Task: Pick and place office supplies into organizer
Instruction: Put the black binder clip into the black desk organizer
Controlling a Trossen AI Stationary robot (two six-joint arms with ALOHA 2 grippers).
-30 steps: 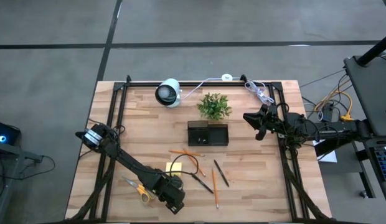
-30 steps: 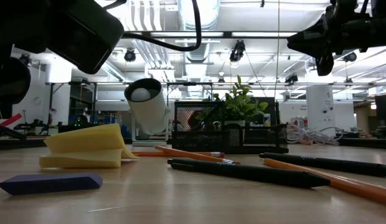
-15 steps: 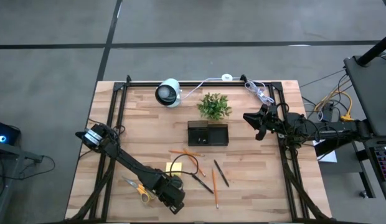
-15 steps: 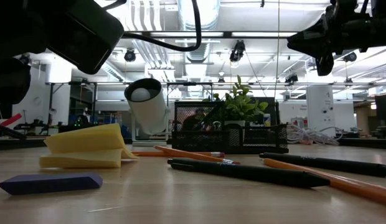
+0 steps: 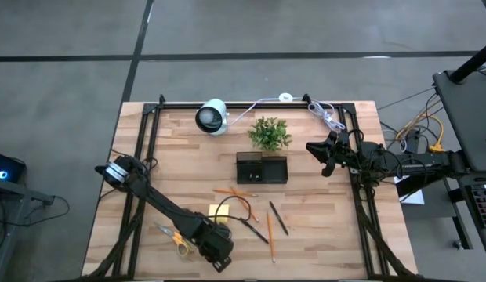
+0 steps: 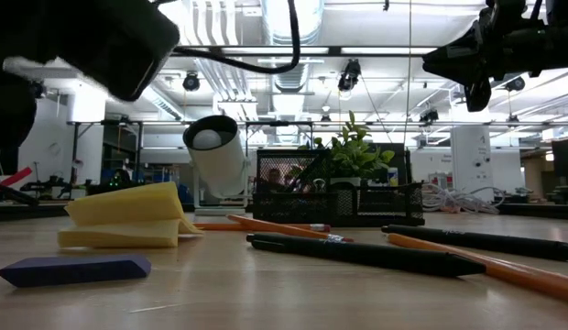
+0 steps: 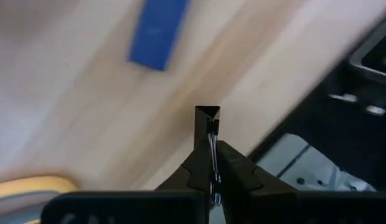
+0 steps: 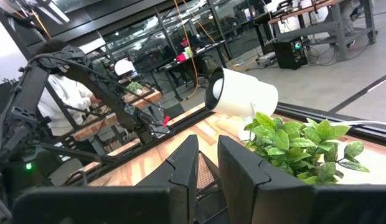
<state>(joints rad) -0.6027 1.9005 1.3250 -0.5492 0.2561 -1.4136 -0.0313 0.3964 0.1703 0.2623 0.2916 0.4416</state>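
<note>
Between the closed left fingers (image 7: 213, 167), a dark clip (image 7: 208, 119); blue block (image 7: 158, 32) beyond.

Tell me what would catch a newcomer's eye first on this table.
Likely the left gripper near the table's front edge, shut on a small binder clip, with the blue block lying beyond it. Then the green plant behind the black organizer mid-table, and the white lamp at the back.
</note>
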